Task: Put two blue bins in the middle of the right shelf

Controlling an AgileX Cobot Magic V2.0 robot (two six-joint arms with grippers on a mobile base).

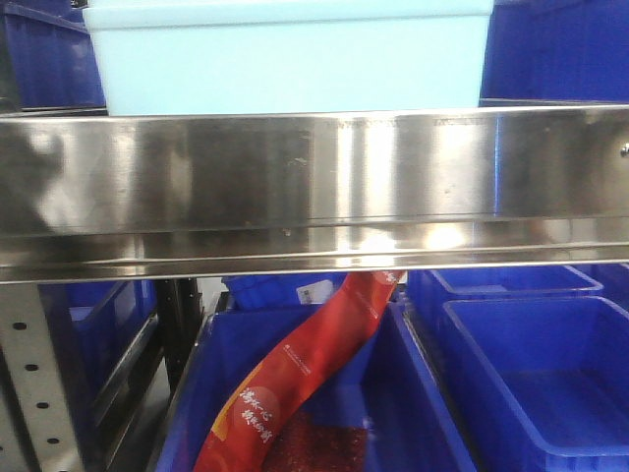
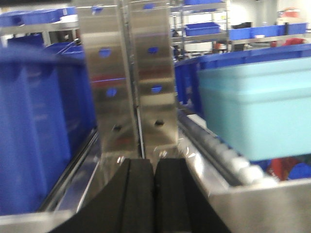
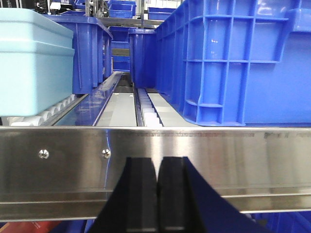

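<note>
Warehouse racking fills every view; both grippers, left (image 2: 147, 194) and right (image 3: 158, 194), have fingers pressed together, holding nothing, just before the steel front rail (image 1: 314, 182); directly behind that rail a pale blue bin (image 1: 290, 59) sits on rollers, probably stacked double; dark blue bins (image 3: 233, 63) flank it, leaving open lanes on both sides.

left tool (image 2: 154, 179): two matte black fingers (image 2: 136, 194), flat-faced, broad, widening into a dark base at the frame bottom | right tool (image 3: 157, 189): same matte black pair, squared tips, flaring shoulders | no cables, screws or markings visible on either
</note>
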